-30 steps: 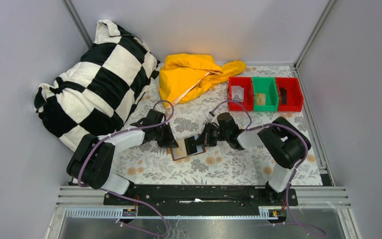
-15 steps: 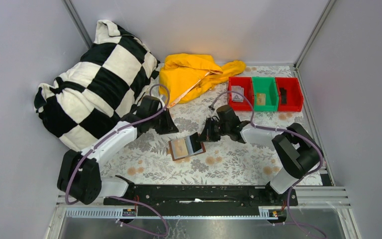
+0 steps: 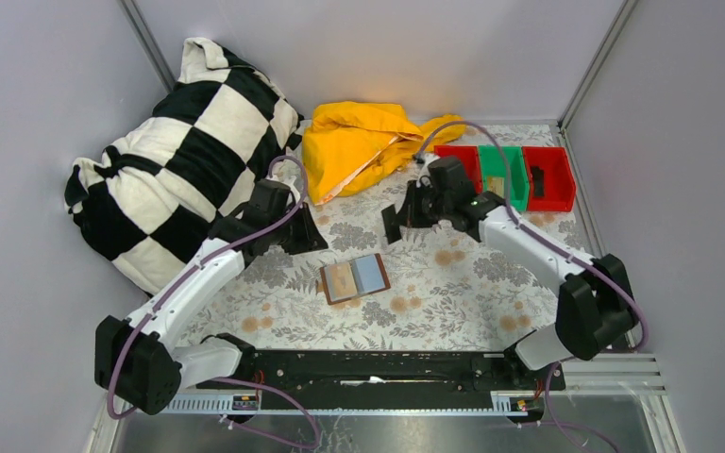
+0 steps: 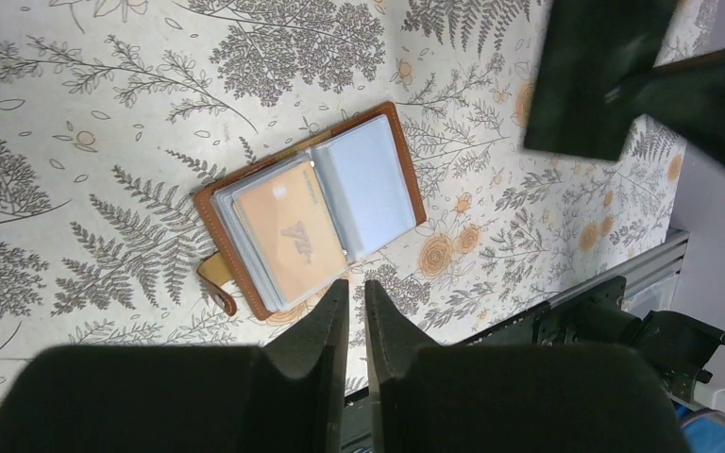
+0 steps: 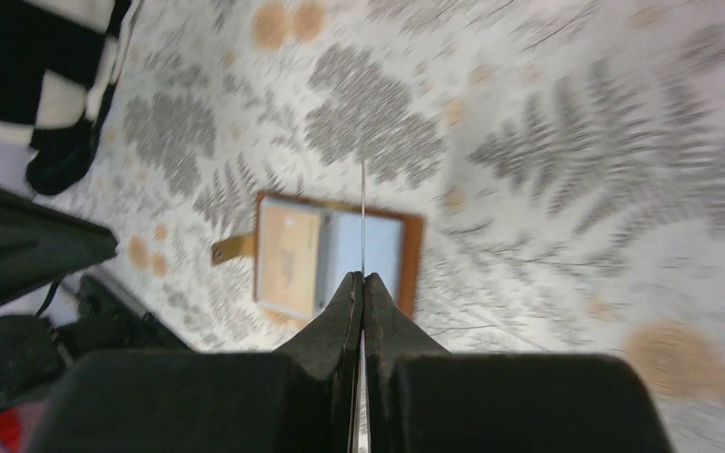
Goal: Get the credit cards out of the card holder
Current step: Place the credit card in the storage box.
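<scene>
One card out and held aloft, one showing in the open holder.

The right gripper (image 5: 362, 281) is clamping shut on a dark card (image 3: 392, 225), holding it well clear. The card holder (image 3: 354, 278) is lying spread open on the table (image 3: 453, 302), pockets up, with a tan card (image 4: 288, 231) inside. The left gripper (image 4: 349, 293) is hovering above it, fingers barely parted and empty, drawn back up from the holder.

Left gripper (image 4: 356, 288) ajar; right gripper (image 5: 362, 279) clamped

tablecloth (image 5: 566, 113) all smeary in right wrist view, credit card (image 5: 362, 203) edge-on so face unreadable, bins (image 3: 564, 189) at 2 o'clock, contents too tiny
</scene>
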